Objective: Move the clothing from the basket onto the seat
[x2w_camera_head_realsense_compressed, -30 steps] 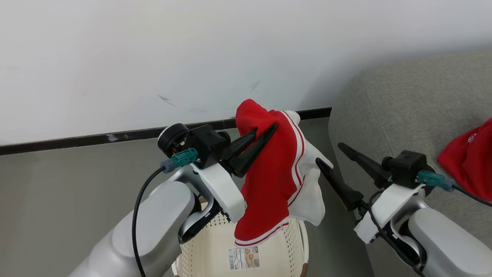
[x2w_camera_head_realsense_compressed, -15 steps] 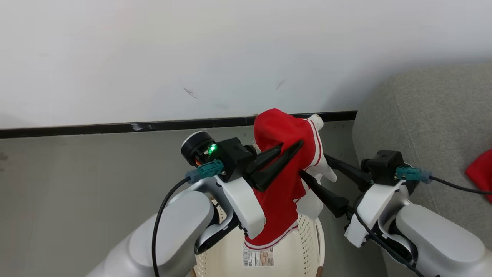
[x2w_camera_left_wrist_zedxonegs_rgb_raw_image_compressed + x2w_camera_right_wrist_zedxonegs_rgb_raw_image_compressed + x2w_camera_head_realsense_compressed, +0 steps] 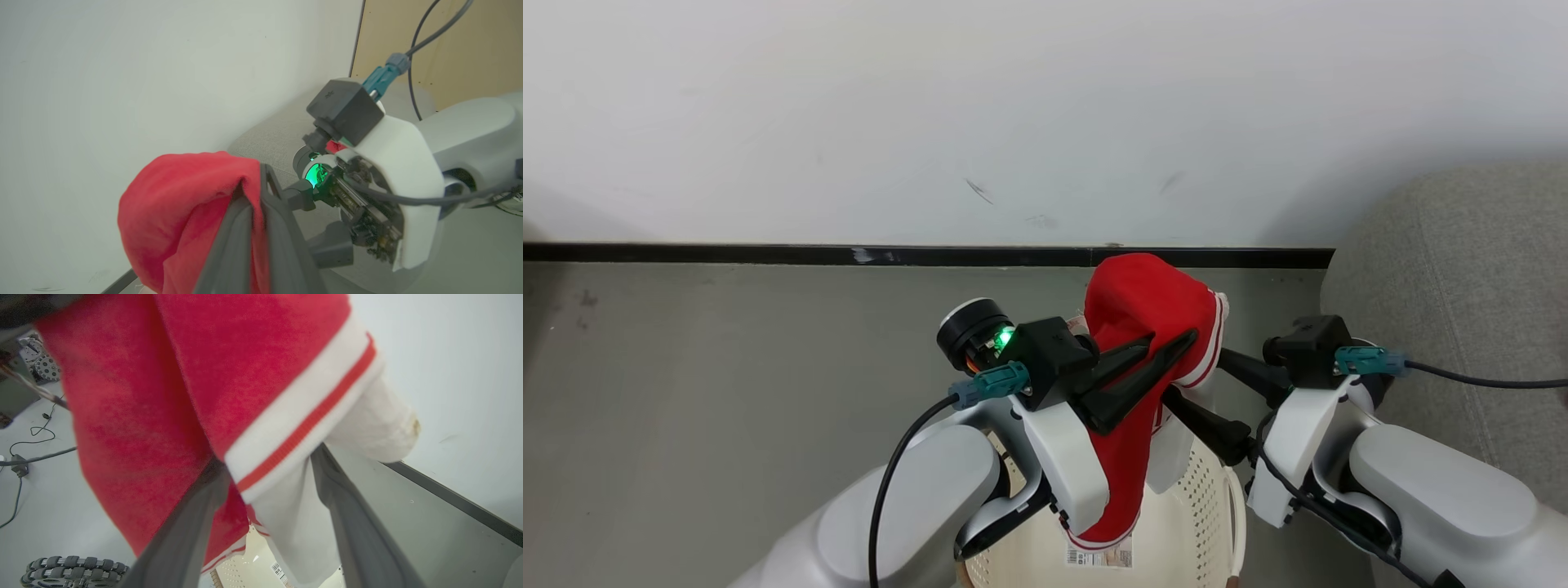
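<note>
Right fingers (image 3: pixel 1213 429) now straddle clothing (image 3: pixel 1143 310) over basket (image 3: pixel 1201 506).

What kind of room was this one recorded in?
Probably a lab or test room dressed as a home corner: a bare white wall with black skirting, a grey sofa and basket, and loose cables on the floor.

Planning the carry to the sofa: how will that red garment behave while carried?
Likely floppy: the red garment folds over the left end effector and hangs limp toward the basket. Probably light, since one pinch holds it. Its trailing hem may swing or snag.
</note>
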Motion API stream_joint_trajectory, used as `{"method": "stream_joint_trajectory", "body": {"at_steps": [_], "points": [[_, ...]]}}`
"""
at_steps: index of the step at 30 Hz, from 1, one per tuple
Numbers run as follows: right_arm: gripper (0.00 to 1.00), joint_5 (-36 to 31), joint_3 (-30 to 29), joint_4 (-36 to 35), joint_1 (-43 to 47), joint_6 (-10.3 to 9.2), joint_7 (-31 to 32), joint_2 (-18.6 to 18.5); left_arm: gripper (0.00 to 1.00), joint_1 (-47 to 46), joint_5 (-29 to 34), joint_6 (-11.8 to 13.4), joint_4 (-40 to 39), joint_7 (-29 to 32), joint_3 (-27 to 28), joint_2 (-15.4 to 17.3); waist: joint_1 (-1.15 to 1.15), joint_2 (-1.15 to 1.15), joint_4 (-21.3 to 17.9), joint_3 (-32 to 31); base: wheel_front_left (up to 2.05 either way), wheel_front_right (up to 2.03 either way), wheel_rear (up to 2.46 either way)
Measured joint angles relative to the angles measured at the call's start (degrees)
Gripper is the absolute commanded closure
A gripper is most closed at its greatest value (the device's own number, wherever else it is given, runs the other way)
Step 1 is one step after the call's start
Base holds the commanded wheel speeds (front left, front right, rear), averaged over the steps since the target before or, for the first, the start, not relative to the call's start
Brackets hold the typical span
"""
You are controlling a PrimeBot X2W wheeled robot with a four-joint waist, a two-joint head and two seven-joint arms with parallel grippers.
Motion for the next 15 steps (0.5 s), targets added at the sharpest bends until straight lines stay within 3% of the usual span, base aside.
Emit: {"method": "stream_joint_trajectory", "body": {"at_steps": [1, 11, 15], "points": [[1.0, 0.27, 0.37, 0.34, 0.0, 0.0, -0.04, -0.11, 1.0, -0.01, -0.14, 0.0, 0.0, 0.0, -0.11, 0.01, 0.0, 0.0, 0.23, -0.02, 0.0, 0.0, 0.0], [1.0, 2.4, -0.65, 2.04, -1.05, 0.0, -0.54, -1.29, 1.0, -0.07, -0.91, 0.0, 0.32, -0.03, 0.04, 0.87, 0.0, 0.0, 1.01, -0.3, 0.0, 0.0, 0.0], [1.0, 2.92, -3.8, 1.71, -1.03, 0.0, -0.55, -1.6, 1.0, -0.07, -1.08, 0.0, 1.02, -0.09, 0.6, 1.27, 0.0, 0.0, 0.63, -0.44, 0.0, 0.0, 0.0]]}}
